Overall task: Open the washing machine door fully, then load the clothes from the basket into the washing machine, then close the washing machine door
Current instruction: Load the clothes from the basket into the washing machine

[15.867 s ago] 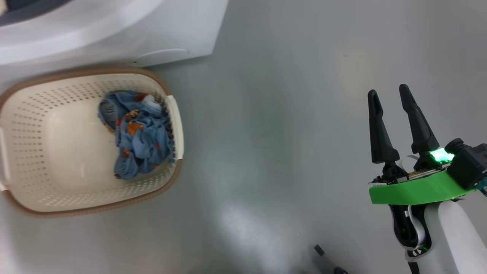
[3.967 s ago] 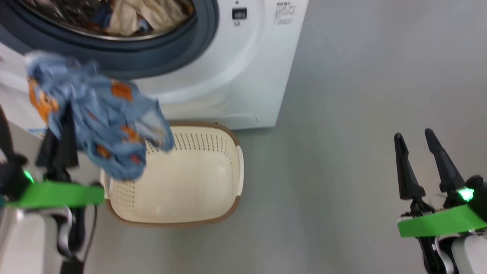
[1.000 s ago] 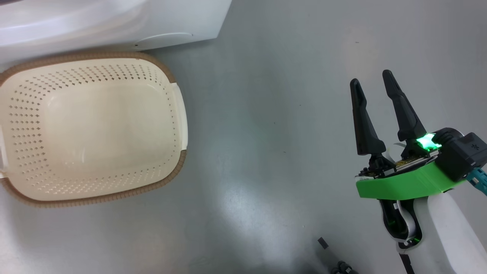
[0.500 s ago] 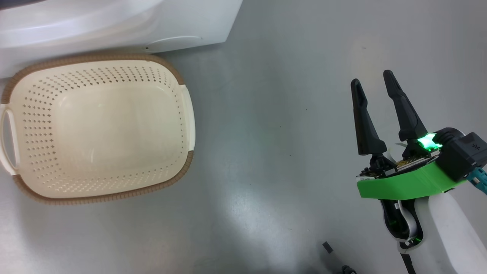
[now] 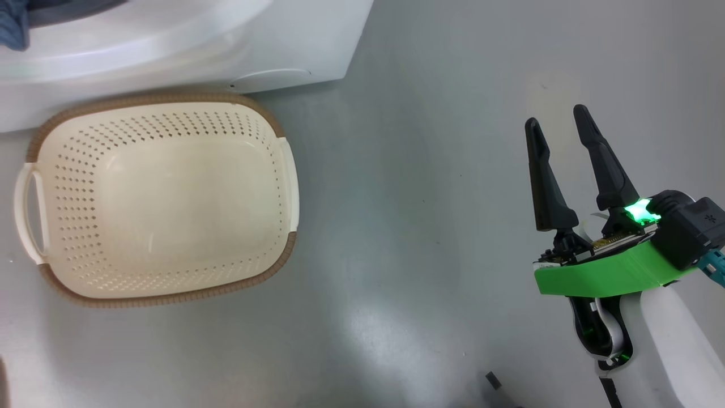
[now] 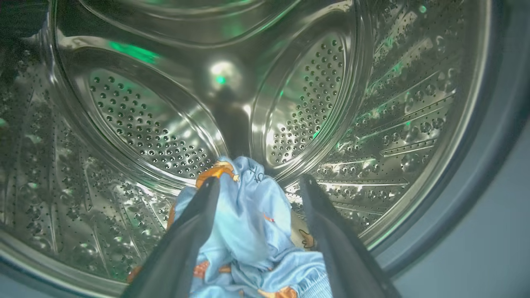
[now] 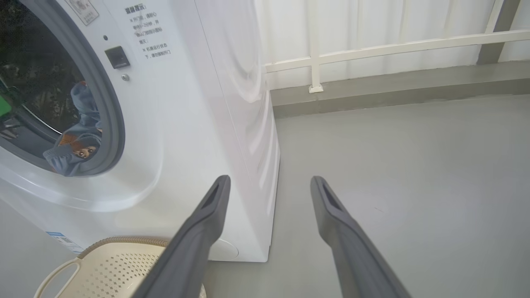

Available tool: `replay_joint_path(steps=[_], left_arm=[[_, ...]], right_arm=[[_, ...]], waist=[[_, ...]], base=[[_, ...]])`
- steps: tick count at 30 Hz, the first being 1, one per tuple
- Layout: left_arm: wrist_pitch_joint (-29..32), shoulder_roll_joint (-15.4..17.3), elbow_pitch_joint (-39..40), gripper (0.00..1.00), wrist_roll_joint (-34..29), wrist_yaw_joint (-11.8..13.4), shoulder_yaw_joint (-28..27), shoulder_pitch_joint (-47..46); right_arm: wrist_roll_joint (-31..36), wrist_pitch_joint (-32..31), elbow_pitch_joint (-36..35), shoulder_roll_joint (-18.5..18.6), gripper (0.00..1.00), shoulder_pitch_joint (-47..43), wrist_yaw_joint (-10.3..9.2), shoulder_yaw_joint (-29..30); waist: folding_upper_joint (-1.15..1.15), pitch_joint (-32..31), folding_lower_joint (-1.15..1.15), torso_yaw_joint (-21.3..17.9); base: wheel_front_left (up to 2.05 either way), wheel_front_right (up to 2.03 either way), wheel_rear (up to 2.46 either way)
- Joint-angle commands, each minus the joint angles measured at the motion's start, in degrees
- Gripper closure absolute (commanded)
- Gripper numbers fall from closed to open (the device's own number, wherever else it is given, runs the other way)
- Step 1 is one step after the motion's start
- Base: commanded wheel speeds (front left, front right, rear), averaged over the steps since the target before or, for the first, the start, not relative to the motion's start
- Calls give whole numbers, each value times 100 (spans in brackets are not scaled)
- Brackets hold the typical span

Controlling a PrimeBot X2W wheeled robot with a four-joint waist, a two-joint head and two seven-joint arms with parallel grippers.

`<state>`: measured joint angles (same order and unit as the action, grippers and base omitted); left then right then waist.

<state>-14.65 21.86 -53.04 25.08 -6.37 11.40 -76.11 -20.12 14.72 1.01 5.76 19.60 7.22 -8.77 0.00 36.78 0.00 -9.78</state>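
Left gripper (image 6: 260, 182) reaches into the steel drum (image 6: 136, 120) of the white washing machine (image 7: 186, 124), its two dark fingers spread wide. The light-blue clothes (image 6: 248, 231) are heaped between them at the drum's near lip, though I cannot tell whether they touch the cloth. Off to the right, the right gripper (image 5: 556, 116) hangs over the grey floor (image 5: 425, 226), fingers apart, holding nothing. The cream basket (image 5: 170, 297) sits on the floor just before the machine.

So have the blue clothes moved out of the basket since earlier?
Yes. The clothes went from the basket up into the washing machine: the basket stands empty at its foot, and they lie in the drum at the left pincer.
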Motion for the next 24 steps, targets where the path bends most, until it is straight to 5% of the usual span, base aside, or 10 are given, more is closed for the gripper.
replay_joint_path(steps=[1, 24], left_arm=[[-33, 204, 279, 0, -69, 42, -165, 190], [-34, -851, 2221, 0, -1168, -97, -1794, 3338]], right_arm=[[83, 28, -117, 58, 0, -96, 26, -72], [31, 28, 140, 543, 0, -608, 26, 30]], waist=[[0, -68, 0, 31], [0, -1501, 0, 431]], base=[[0, 0, 0], [0, 0, 0]])
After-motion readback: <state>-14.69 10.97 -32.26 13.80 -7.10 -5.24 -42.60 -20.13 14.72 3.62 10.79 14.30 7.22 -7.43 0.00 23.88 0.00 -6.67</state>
